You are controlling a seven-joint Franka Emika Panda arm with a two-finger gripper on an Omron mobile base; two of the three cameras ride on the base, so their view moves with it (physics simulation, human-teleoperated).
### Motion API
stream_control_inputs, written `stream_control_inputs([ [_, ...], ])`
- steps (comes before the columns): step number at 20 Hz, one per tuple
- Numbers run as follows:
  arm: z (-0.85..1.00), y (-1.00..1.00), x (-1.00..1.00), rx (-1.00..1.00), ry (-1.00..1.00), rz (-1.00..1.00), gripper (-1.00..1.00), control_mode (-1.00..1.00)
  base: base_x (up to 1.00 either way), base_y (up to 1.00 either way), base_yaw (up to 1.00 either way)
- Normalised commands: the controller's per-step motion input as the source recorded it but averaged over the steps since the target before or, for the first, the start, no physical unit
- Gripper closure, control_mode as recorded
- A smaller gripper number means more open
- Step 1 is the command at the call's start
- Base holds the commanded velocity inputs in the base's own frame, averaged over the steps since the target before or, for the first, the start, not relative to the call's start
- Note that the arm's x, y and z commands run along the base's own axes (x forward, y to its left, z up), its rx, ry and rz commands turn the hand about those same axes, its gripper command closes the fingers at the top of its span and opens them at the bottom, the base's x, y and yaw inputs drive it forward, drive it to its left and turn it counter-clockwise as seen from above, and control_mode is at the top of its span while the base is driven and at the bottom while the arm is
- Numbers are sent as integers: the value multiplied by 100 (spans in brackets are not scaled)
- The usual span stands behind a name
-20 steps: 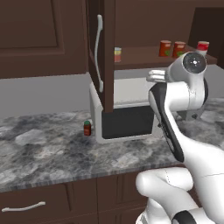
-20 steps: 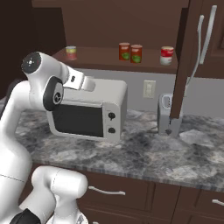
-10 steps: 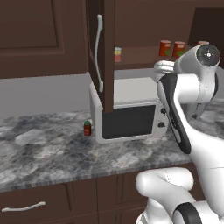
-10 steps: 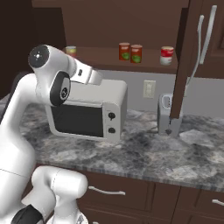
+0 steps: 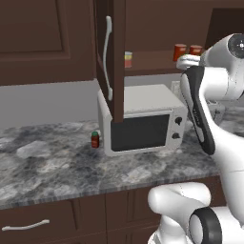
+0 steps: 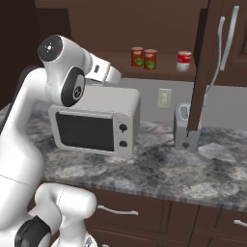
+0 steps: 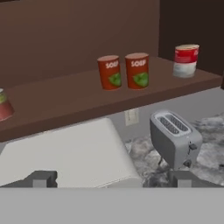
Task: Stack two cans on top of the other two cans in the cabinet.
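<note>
The cabinet [image 5: 143, 33] hangs on the wall above the counter [image 5: 52, 164], its door [image 5: 116, 52] swung open toward the room with the long white handle [image 5: 107, 57] on it. Its lower shelf [image 7: 87, 98] runs across the hand view. On the counter below stands a white microwave [image 5: 140, 125], directly under the shelf, with a silver toaster [image 7: 175, 138] to its right.

The arm [image 6: 58, 82] rises in front of the microwave with its wrist reaching toward the shelf above the microwave's top. In the hand view the two dark fingertips [image 7: 41, 178] stand well apart at the bottom, nothing between them, so the gripper [image 7: 111, 179] is spread wide and holds nothing; it sits near the microwave top, short of the shelf.

The two cans [image 7: 124, 71], red-orange with green marks on their labels, stand upright side by side about mid-shelf, just beside each other. To their right, well apart, stands a red can with a white band [image 7: 186, 60], upright near the shelf's front edge. At the far left of the shelf is a yellow-and-red can [image 5: 127, 59], partly cut off at the edge of the hand view. No can is stacked on another.

A small red bottle [image 5: 95, 139] with a green cap stands on the counter just left of the microwave.
</note>
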Motion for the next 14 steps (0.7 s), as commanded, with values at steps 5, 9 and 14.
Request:
stream_control_inputs([
  [5, 14, -26, 7, 0, 0, 0, -100, -100, 0, 0, 0],
  [9, -3, -31, 23, 0, -1, 1, -100, -100, 0, 0, 0],
  [14, -2, -28, 36, 0, -2, 5, -100, -100, 0, 0, 0],
])
